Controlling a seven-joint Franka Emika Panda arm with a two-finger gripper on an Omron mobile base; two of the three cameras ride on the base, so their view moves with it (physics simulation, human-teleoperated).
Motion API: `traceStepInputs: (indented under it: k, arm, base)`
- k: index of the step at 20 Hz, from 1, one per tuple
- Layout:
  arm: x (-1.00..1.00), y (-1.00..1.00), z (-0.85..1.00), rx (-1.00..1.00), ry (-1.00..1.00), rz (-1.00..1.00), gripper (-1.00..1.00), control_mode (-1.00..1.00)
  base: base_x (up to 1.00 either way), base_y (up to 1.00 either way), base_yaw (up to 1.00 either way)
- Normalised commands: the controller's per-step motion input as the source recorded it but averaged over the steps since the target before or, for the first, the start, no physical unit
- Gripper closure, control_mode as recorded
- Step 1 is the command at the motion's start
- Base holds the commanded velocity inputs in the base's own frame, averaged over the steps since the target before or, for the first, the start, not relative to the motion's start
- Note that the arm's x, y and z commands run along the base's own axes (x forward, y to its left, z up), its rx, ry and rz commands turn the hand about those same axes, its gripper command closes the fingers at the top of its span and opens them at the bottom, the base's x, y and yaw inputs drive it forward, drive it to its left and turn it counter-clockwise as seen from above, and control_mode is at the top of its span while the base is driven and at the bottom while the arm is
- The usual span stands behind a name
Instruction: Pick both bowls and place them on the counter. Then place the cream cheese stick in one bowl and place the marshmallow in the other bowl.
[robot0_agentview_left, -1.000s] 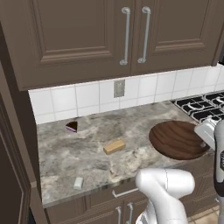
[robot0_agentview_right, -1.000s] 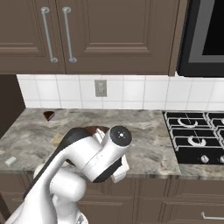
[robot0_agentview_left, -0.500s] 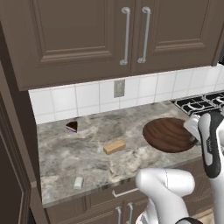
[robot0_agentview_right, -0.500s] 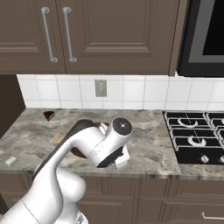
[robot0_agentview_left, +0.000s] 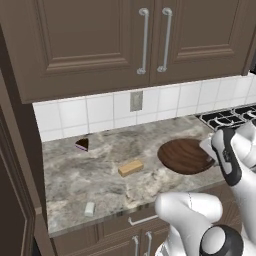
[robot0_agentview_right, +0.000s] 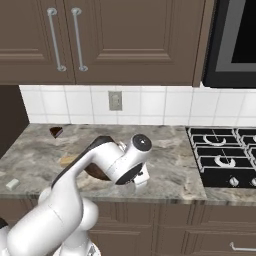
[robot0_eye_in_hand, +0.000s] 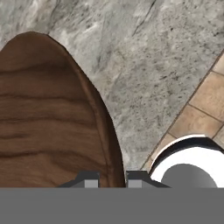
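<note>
Grey-beige marbled stone forms the bench (robot0_agentview_left: 75, 172), under dark brown cabinets (robot0_agentview_left: 100, 45) and a white tiled backsplash (robot0_agentview_left: 65, 115). One dark brown wooden bowl (robot0_agentview_left: 184, 155) is seen on it near the front edge, its rim pinched between the narrowly set jaws of the gripper (robot0_eye_in_hand: 111, 179). One tan cream cheese stick (robot0_agentview_left: 130, 168) lies left of the bowl, apart from it. One small white marshmallow (robot0_agentview_left: 89, 208) lies by the front edge, well apart. One cake slice (robot0_agentview_left: 82, 144) sits near the backsplash.

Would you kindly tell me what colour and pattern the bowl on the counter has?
The bowl is dark brown with a wood grain, clearest in the hand view.
</note>
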Motion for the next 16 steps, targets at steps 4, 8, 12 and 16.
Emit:
traceStepInputs:
  k: [4,8,12,16]
  arm:
    - [0.27,0.0,-0.38,0.0,-0.01,0.0,1.0,-1.0]
    - [0.21,0.0,-0.36,0.0,-0.01,0.0,1.0,-1.0]
    - [0.16,0.0,-0.34,0.0,0.0,0.0,1.0,-1.0]
    - [0.19,0.0,-0.34,0.0,0.0,0.0,1.0,-1.0]
  base:
    - [0.0,0.0,0.0]
    - [0.0,0.0,0.0]
    - [0.0,0.0,0.0]
    - [0.0,0.0,0.0]
